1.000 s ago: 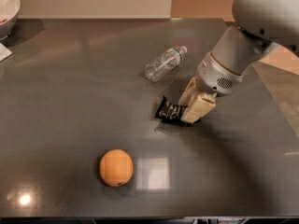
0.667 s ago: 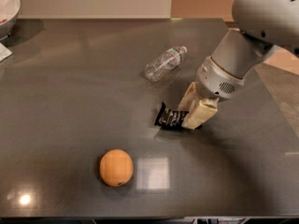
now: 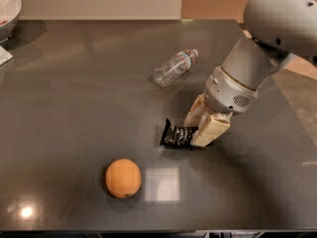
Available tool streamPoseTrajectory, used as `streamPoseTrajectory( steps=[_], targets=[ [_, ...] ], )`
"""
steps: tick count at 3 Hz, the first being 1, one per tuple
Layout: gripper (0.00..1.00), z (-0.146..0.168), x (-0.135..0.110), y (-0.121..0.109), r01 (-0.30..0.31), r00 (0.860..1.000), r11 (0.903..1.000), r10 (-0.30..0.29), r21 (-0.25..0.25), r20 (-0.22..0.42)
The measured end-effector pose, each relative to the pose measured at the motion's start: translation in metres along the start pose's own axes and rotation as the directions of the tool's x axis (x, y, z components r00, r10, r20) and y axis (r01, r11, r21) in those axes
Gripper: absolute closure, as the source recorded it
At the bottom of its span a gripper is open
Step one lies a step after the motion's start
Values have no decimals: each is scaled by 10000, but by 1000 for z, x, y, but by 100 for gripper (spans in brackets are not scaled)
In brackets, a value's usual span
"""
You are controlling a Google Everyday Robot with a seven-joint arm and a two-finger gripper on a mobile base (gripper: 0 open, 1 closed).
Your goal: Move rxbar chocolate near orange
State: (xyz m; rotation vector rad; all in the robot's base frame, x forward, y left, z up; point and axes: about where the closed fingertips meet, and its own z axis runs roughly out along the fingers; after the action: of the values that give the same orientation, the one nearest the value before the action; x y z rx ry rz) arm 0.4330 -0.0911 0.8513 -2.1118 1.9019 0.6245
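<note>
The rxbar chocolate [image 3: 177, 135] is a small black crinkly bar, held at its right end, its free left end pointing toward the orange. My gripper [image 3: 200, 131] is shut on the bar with its cream fingers [image 3: 210, 131] low over the dark table [image 3: 74, 108], right of centre. The orange [image 3: 123, 178] sits on the table near the front, below and left of the bar, about a bar's length away from it.
A clear plastic bottle [image 3: 174, 67] lies on its side behind the gripper. A white bowl [image 3: 7, 10] stands at the back left corner, with a pale flat item [image 3: 4, 55] just in front of it. The table's right edge runs close behind the arm.
My gripper has moved toward the front and slightly left with the bar in it, bringing the bar closer to the orange. The orange and bottle have not moved.
</note>
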Motion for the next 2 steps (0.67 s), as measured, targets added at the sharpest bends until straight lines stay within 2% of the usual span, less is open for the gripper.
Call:
streamPoseTrajectory(
  steps=[1, 2],
  targets=[
    [100, 5, -4, 12, 427, 9991, 9987, -425, -266, 71],
    [82, 13, -9, 24, 995, 9950, 9935, -993, -557, 65]
  ],
)
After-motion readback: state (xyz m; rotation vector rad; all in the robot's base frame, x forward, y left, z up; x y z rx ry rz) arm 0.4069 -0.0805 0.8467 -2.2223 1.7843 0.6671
